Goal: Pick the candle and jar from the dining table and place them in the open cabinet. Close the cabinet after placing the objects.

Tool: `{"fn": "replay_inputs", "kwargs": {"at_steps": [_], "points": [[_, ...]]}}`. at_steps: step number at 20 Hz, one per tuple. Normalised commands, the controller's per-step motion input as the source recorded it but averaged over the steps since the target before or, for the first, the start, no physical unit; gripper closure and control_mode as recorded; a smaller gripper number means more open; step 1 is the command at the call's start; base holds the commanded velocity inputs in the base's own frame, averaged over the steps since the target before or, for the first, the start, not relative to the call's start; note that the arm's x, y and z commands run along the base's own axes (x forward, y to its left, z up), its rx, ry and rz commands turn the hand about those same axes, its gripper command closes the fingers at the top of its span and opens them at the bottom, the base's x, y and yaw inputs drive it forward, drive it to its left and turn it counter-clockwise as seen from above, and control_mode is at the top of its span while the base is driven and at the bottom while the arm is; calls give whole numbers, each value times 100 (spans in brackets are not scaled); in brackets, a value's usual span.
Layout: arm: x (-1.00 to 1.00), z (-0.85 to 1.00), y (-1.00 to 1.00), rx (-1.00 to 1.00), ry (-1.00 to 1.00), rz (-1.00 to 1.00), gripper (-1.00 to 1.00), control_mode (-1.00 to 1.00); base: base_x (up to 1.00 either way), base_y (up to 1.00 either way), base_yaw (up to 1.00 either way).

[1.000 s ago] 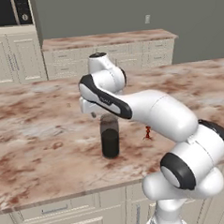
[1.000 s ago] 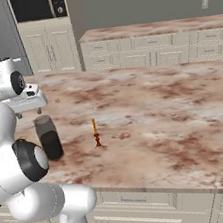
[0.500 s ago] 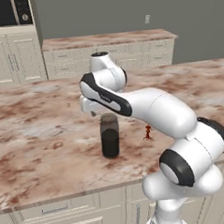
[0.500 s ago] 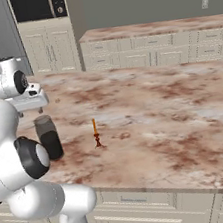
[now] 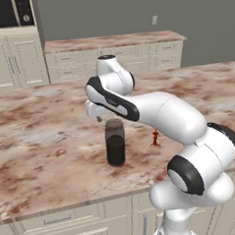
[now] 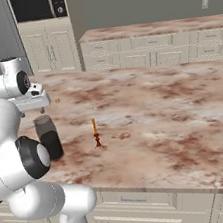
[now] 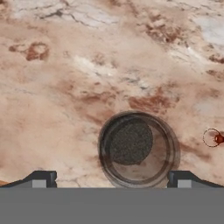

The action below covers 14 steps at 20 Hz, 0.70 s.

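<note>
Jar [image 5: 115, 142]: a round, see-through dark grey tube with black stuff inside. It stands straight up on the dining table. From above [image 7: 138, 148] it looks like a ring with a grainy black circle in the middle.
Candle [image 6: 95, 132]: a thin orange stick on a tiny dark red-brown stand. It stands up straight on the table, near the jar and not touching it.
Dining table [image 5: 37, 144]: a big flat top of shiny stone with red-brown and cream swirls. Cream drawers sit under its front edge.
Gripper [image 7: 108, 179]: it hangs just above the jar and points straight down at it.
Fingers [image 7: 41, 178]: the two small dark tips are spread wide apart, one on each side of the jar's top. They hold nothing.
Arm [image 5: 159, 117]: smooth, white and round with dark joints. It rises beside the table, bends, and reaches out over the jar.
Back counter [image 5: 115, 41]: far behind the jar, with the same stone top and cream drawers.
</note>
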Motion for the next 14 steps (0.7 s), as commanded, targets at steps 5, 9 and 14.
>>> {"fn": "replay_inputs", "kwargs": {"at_steps": [5,9,14], "points": [[0,-16,2,0,1,0,-100,-100,0,0,0],[0,-36,6,0,5,0,-100,-100,0,0,0],[11,-32,20,0,1,1,-100,-100,0,0,0]]}}
